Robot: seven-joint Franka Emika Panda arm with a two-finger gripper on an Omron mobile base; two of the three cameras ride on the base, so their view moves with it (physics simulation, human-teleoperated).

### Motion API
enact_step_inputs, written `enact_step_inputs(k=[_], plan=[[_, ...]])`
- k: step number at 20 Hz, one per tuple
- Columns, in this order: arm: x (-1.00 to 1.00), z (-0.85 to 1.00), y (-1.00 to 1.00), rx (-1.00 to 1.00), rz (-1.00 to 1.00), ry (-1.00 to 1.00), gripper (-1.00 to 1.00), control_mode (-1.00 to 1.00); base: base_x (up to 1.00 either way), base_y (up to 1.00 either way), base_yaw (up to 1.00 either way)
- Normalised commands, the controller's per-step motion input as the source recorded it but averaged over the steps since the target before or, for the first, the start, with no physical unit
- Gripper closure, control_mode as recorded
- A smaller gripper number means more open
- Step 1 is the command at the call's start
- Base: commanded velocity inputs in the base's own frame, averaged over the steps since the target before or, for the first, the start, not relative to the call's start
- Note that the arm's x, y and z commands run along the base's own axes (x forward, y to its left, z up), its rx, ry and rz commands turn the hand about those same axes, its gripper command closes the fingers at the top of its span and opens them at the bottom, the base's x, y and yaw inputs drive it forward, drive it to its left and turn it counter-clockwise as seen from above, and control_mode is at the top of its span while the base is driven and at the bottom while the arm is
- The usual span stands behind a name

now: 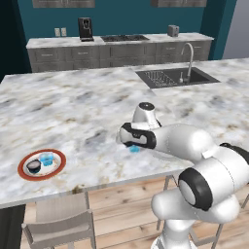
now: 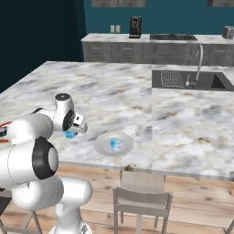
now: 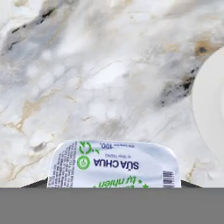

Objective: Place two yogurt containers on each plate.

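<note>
Clamped between the gripper's (image 2: 70, 134) widely spread jaws is a pale blue yogurt cup (image 2: 69, 135), carried above the marble island counter (image 1: 87, 102); in the left base view the same cup (image 1: 133, 149) peeks out as a blue patch under the hand. From the hand view the held cup's white printed lid (image 3: 114, 165) sits at the bottom between the finger tips, with veined marble beyond and the curved edge of the plain white-grey plate (image 3: 210, 113) at the right side. That plate (image 2: 103, 147) lies near the counter's front edge, just to the right of the gripper in the right base view, and one blue yogurt cup (image 2: 116, 144) already stands on it. Well apart, toward the left end of the counter in the left base view, the orange-rimmed plate (image 1: 24, 173) holds two containers side by side: the black cup with a pale top (image 1: 33, 166) and another blue cup (image 1: 46, 159). A sink with a faucet (image 1: 175, 77) is set into the counter's far side.
</note>
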Motion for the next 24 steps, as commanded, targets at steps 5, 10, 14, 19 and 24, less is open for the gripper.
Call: enact_step_inputs(k=[5,10,14,19,24], plan=[[0.17,0.06,-0.72,0.00,-0.39,0.01,1.00,-1.00,0.00,0.00,0.00],[0.15,0.02,-0.69,0.00,-0.48,0.04,1.00,-1.00,0.00,0.00,0.00],[0.22,0.00,-0.63,0.00,-0.43,0.00,1.00,-1.00,0.00,0.00,0.00],[0.15,-0.02,-0.30,0.11,-0.33,0.00,1.00,-1.00,0.00,0.00,0.00],[0.04,-0.05,-0.06,0.19,-0.36,0.00,1.00,-1.00,0.00,0.00,0.00]])
